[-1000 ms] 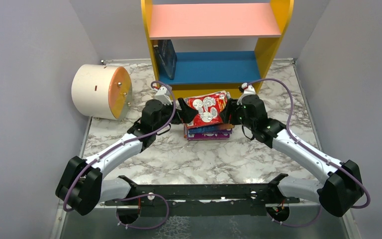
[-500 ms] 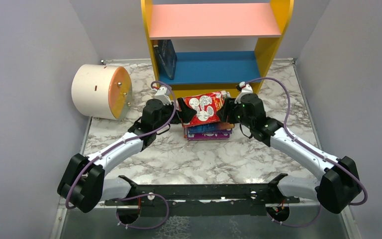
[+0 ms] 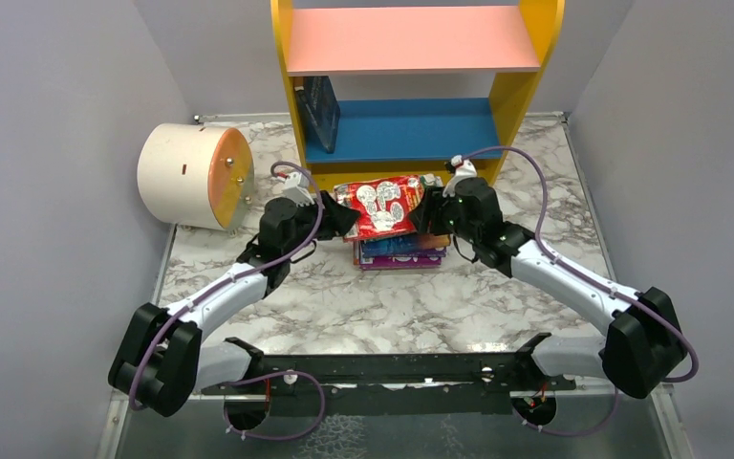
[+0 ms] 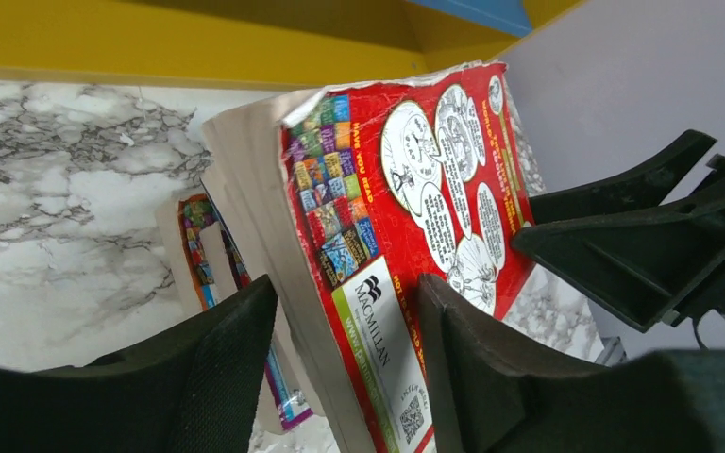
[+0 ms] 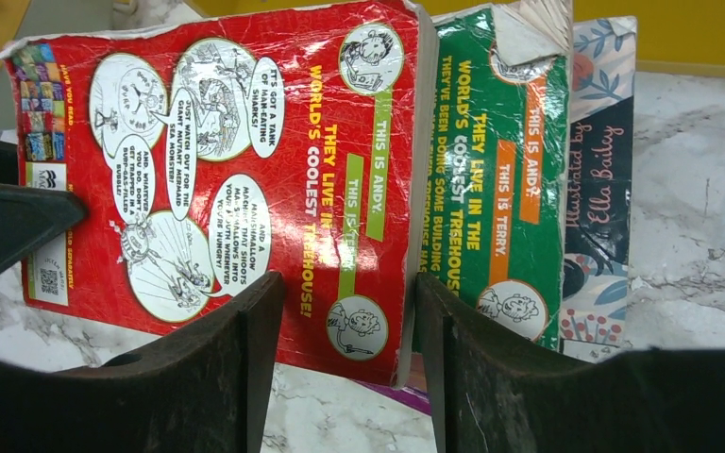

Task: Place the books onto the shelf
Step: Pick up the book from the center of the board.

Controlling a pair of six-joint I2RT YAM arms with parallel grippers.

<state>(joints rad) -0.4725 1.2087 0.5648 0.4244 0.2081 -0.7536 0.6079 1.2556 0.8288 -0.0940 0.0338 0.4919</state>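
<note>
A red book (image 3: 379,207) with white cartoons hangs tilted above a short stack of books (image 3: 399,253) in front of the shelf (image 3: 516,91). My left gripper (image 3: 342,218) is shut on its left end: in the left wrist view the fingers (image 4: 217,368) sit on either side of the red book (image 4: 406,189). My right gripper (image 3: 425,212) holds the opposite corner. In the right wrist view the red book (image 5: 217,142) overlaps a green book (image 5: 491,170) and a floral one (image 5: 599,170). A dark blue book (image 3: 320,110) stands on the blue lower board (image 3: 411,129).
A cream cylinder (image 3: 191,175) with an orange end lies at the left, near the grey wall. The shelf's pink upper board (image 3: 411,38) overhangs the lower one. Grey walls close in both sides of the marble table (image 3: 382,306).
My left gripper's jaws have closed in on the red book's left end. The book and both grippers have shifted a little left and toward the shelf.
</note>
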